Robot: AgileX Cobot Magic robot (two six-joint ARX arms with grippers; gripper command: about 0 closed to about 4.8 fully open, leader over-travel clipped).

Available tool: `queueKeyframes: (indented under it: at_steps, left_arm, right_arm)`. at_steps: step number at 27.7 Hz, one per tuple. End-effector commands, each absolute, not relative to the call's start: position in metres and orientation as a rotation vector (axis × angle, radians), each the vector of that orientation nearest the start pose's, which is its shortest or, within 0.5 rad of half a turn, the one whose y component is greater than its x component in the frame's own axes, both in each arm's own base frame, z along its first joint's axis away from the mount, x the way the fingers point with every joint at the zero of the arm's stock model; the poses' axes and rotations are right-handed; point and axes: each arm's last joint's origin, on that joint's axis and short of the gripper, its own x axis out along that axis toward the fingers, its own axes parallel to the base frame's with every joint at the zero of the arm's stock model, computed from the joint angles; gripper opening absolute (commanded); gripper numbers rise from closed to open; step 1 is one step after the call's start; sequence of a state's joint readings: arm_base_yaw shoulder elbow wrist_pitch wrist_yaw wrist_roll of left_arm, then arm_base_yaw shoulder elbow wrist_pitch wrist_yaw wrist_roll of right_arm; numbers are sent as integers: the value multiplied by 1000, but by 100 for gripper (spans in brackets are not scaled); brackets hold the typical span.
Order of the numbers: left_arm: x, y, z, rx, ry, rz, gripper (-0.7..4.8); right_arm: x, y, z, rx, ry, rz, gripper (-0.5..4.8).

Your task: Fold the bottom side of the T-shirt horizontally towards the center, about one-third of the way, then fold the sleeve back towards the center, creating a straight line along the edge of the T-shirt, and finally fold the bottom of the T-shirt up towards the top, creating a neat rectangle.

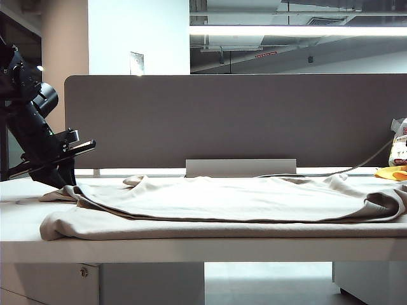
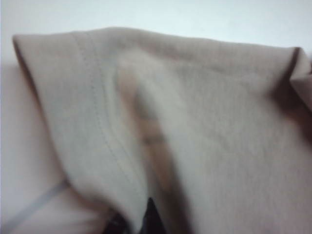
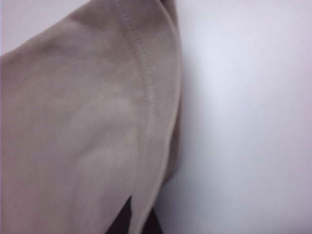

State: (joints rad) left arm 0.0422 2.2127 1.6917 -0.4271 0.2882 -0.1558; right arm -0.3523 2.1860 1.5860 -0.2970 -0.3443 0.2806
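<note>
The beige T-shirt lies spread across the white table, with one layer folded over another. My left gripper is down at the shirt's left end. In the left wrist view the left gripper is shut, and a ridge of cloth beside a stitched hem sits pinched between its dark fingertips. In the right wrist view my right gripper is shut on a strip of the shirt's stitched edge, beside bare table. The exterior view does not show the right gripper. The shirt's right end is bunched up slightly.
A grey partition panel stands along the back of the table. A yellow-orange item and a white packet lie at the far right, with a cable running toward them. The shirt reaches close to the table's front edge.
</note>
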Motion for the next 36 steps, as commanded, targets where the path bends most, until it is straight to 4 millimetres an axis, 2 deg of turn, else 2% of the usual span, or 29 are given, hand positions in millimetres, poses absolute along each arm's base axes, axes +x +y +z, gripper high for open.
queueKeyframes:
  at_steps: [1,9,12,15,20,26,31,36]
  left_arm:
    - [473,10,160,-283,1004,-171,1]
    - [479,10,174,-282,958,-207,-6]
    - [481,6,184,-290,949,-241,-6]
    - [484,-2,193,-275,927,-282,-6]
    - [488,-31,211,-227,892,-361,-6]
    - [489,-71,230,-195,849,-465,-6]
    - [484,-102,235,-179,844,-547,-6]
    - [476,-132,235,-158,859,-619,-6]
  right_arm:
    - [439,-149,148,597,897,-115,-6]
    - [444,-147,155,619,840,-15,-6]
    - [448,-145,165,618,829,13,-6]
    - [456,-141,184,581,798,48,-5]
    - [468,-131,219,556,752,106,-6]
    - [477,-110,244,535,747,163,-6]
    - [482,-82,248,526,761,237,-5]
    - [486,-46,247,515,800,325,-5]
